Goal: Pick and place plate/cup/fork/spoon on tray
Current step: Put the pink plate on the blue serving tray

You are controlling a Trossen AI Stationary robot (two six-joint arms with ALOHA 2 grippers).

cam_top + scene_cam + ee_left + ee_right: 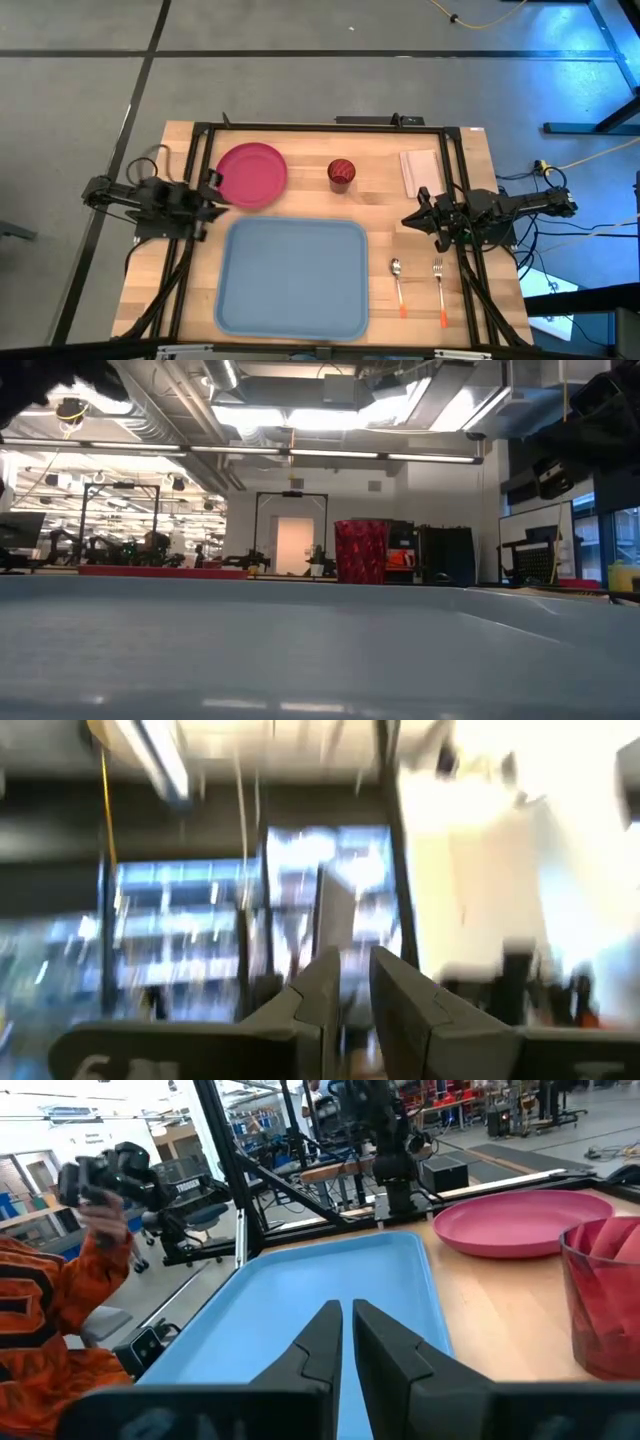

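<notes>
The pink-red plate (251, 175) lies flat on the table at the far left, and the dark red cup (341, 172) stands upright to its right. The light blue tray (293, 277) lies in the middle near side. The spoon (397, 283) and the fork (439, 290) lie right of the tray, handles toward the near edge. My left gripper (215, 193) is part open and empty beside the plate's left rim; its wrist view shows only the room. My right gripper (408, 221) is shut and empty, right of the tray's far right corner, pointing toward the tray (330, 1305).
A small pale sheet (420, 172) lies at the far right, behind my right gripper. A dark frame (320, 128) borders the table top. A person in an orange sleeve (40, 1310) stands beyond the table's near side.
</notes>
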